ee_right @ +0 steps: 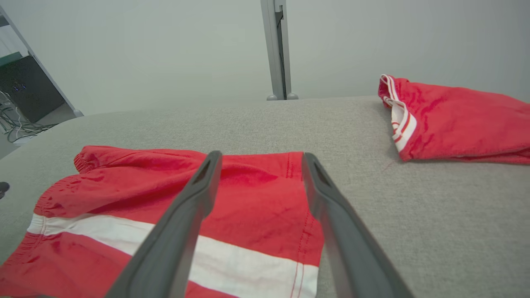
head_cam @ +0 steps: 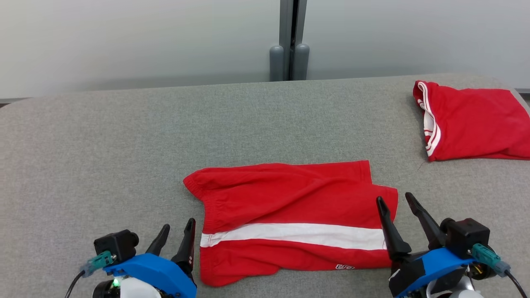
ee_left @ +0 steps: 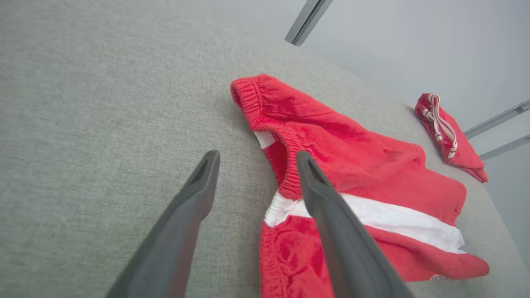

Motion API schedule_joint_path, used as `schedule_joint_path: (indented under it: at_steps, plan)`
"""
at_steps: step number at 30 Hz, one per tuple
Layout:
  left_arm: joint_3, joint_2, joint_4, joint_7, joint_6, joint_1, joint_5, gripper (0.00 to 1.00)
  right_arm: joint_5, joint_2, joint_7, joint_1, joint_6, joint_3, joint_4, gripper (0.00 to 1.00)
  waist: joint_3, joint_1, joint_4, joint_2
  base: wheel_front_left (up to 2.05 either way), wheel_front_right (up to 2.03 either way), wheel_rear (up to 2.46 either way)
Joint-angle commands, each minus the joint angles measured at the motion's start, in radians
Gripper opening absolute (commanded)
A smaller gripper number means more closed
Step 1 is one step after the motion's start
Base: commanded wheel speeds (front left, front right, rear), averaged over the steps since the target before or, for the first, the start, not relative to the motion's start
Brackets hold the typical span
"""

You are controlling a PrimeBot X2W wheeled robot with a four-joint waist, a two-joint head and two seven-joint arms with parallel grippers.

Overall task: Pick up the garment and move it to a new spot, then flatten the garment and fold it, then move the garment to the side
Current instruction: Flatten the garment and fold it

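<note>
L gripper point(head_cam: 178, 224) & R gripper point(head_cam: 393, 197) both spread wide, empty, flanking red shorts point(head_cam: 290, 198) on grey table point(head_cam: 124, 145).

Counter point(head_cam: 124, 145): grey woven cloth top, rounded at the far left corner.
Near middle: red shorts point(head_cam: 290, 198) with a white stripe, lying flat, waistband to the left.
Far right: folded red garment point(head_cam: 476, 124), well apart from the shorts.

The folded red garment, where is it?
In the head view the folded red garment lies at the far right of the grey surface, beyond the right end effector, apart from the striped shorts.
</note>
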Motion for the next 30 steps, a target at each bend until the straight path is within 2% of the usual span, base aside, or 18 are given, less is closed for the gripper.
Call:
schedule_joint_path:
  at_steps: [1, 6, 9, 11, 18, 24, 30]
  plan:
    - [0.017, -0.007, 0.007, -0.056, -0.023, 0.010, 0.005, 1.00, -0.012, -0.002, 0.007, 0.017, 0.000, -0.011, -0.010, 1.00, -0.011, 0.0000, 0.006, -0.0001, 0.00, 0.00, 0.00]
    - [0.052, -0.039, 0.054, -0.226, -0.080, 0.017, 0.029, 1.00, -0.025, -0.002, 0.017, 0.030, 0.000, -0.039, -0.024, 1.00, -0.044, 0.0000, 0.026, -0.0001, 0.00, 0.00, 0.00]
    - [0.074, -0.047, 0.081, -0.287, -0.104, 0.003, 0.094, 1.00, -0.024, -0.002, 0.024, 0.041, 0.000, -0.054, -0.033, 1.00, -0.065, 0.0000, 0.038, -0.0001, 0.00, 0.00, 0.00]
    - [0.094, -0.057, 0.085, -0.298, -0.121, 0.003, 0.152, 1.00, -0.025, -0.002, 0.030, 0.047, 0.000, -0.062, -0.037, 1.00, -0.078, 0.0000, 0.046, -0.0001, 0.00, 0.00, 0.00]
    - [0.280, -0.124, -0.026, -0.300, -0.176, 0.078, 0.439, 1.00, -0.019, -0.002, 0.034, 0.078, 0.000, -0.079, -0.046, 1.00, -0.110, 0.0000, 0.062, -0.0001, 0.00, 0.00, 0.00]
    - [0.389, -0.184, -0.031, -0.300, -0.254, 0.155, 0.573, 1.00, -0.011, -0.002, 0.028, 0.093, 0.000, -0.108, -0.044, 1.00, -0.127, 0.0000, 0.062, -0.0001, 0.00, 0.00, 0.00]
    - [0.430, -0.216, 0.016, -0.300, -0.295, 0.201, 0.654, 1.00, -0.012, -0.002, 0.020, 0.104, 0.000, -0.167, -0.050, 1.00, -0.143, 0.0000, 0.056, -0.0001, 0.00, 0.00, 0.00]
